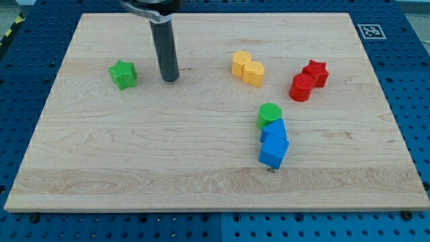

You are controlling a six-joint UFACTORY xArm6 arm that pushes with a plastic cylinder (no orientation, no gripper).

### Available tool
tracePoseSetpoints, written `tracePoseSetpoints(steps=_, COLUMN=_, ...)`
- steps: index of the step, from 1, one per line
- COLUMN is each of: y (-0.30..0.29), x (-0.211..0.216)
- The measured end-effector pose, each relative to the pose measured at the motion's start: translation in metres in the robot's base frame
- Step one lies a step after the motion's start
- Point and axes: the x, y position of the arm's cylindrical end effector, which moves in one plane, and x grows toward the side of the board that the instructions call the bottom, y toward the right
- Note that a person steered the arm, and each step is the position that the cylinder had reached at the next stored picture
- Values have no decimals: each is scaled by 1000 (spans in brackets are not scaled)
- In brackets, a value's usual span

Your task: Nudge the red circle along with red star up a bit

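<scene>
My tip [170,79] rests on the wooden board [201,168] in its upper left part, just to the 3 o'clock side of the green star [123,74] but not touching it. The rod ends in a bare point, so there are no jaws to be wide or narrow, and it holds nothing. The red circle [302,87] and the red star [316,72] sit touching each other in the upper right part of the board, the star at about 1 o'clock from the circle, both well apart from my tip and roughly at 3 o'clock from it. Between us lie two yellow blocks [248,68], pressed together; I cannot be sure of their shapes. Lower, at about 7 o'clock from the red pair, a green circle [269,114] touches two blue blocks [274,142] stacked toward the view's bottom. I judge the task barely begun: this is the approach step, with the red pair untouched. The next move, as I see it, calls for carrying my tip across to the 6 o'clock side of the red circle, passing below the yellow blocks and above the green circle without grazing either, then pushing gently toward 12 o'clock. The pair lies on a diagonal, so an off-centre push could split them; I would aim between circle and star and keep the shove short.
</scene>
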Motion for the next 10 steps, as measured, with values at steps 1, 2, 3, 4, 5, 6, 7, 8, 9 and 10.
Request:
tracePoseSetpoints(steps=1, y=13, x=0)
tracePoseSetpoints(steps=2, y=21, x=7)
tracePoseSetpoints(steps=3, y=33, x=16)
tracePoseSetpoints(steps=4, y=37, x=17)
tracePoseSetpoints(steps=5, y=65, x=26)
tracePoseSetpoints(steps=6, y=68, x=26)
tracePoseSetpoints(steps=7, y=81, x=27)
tracePoseSetpoints(steps=8, y=99, x=34)
tracePoseSetpoints(steps=9, y=105, x=41)
tracePoseSetpoints(steps=10, y=112, x=53)
